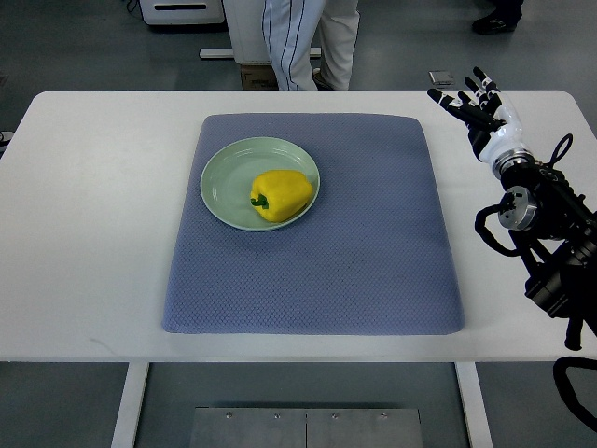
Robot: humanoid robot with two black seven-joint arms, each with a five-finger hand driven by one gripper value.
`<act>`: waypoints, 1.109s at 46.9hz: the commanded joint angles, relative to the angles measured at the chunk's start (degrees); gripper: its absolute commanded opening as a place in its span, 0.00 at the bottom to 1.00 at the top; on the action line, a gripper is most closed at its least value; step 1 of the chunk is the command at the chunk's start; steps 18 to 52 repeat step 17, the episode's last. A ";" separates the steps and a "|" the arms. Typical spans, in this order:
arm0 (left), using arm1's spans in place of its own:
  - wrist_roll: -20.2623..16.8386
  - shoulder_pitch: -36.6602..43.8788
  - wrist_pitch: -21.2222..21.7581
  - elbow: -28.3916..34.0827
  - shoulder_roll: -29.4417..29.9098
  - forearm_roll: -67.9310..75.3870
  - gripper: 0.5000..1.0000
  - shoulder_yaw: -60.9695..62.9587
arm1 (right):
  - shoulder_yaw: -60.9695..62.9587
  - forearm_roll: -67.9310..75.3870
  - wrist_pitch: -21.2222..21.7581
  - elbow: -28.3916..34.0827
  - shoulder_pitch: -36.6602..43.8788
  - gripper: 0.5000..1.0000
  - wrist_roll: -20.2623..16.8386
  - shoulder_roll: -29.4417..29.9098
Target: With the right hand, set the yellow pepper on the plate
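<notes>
Well to the left of the right robot hand (474, 101), the yellow pepper (281, 194) lies on the pale green plate (224, 177), which sits on a blue mat (373, 243) covering the white worktop (93, 215). The robot hand hovers at the worktop's far right edge, fingers spread and holding nothing. No readable writing shows anywhere.

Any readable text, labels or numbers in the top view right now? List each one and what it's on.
None: nothing legible anywhere.
yellow pepper, plate, blue mat, white table: no print.
right hand: no readable marking.
Small dark object at the table's far edge: too small to tell.
</notes>
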 commanded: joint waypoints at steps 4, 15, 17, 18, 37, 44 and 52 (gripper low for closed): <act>0.00 -0.01 0.00 0.05 0.00 0.01 1.00 0.00 | 0.55 0.04 0.00 -1.30 -0.86 1.00 0.09 0.48; 0.00 -0.01 0.00 -0.03 0.00 0.01 1.00 0.00 | 2.84 0.04 0.00 -2.62 -1.38 1.00 0.01 1.63; 0.00 -0.01 0.00 0.06 0.00 0.01 1.00 0.00 | 2.84 0.04 0.00 -2.62 -1.38 1.00 0.09 1.63; 0.00 -0.01 0.00 0.06 0.00 0.01 1.00 0.00 | 2.84 0.04 0.00 -2.62 -1.38 1.00 0.09 1.63; 0.00 -0.01 0.00 0.06 0.00 0.01 1.00 0.00 | 2.84 0.04 0.00 -2.62 -1.38 1.00 0.09 1.63; 0.00 -0.01 0.00 0.06 0.00 0.01 1.00 0.00 | 2.84 0.04 0.00 -2.62 -1.38 1.00 0.09 1.63; 0.00 -0.01 0.00 0.06 0.00 0.01 1.00 0.00 | 2.84 0.04 0.00 -2.62 -1.38 1.00 0.09 1.63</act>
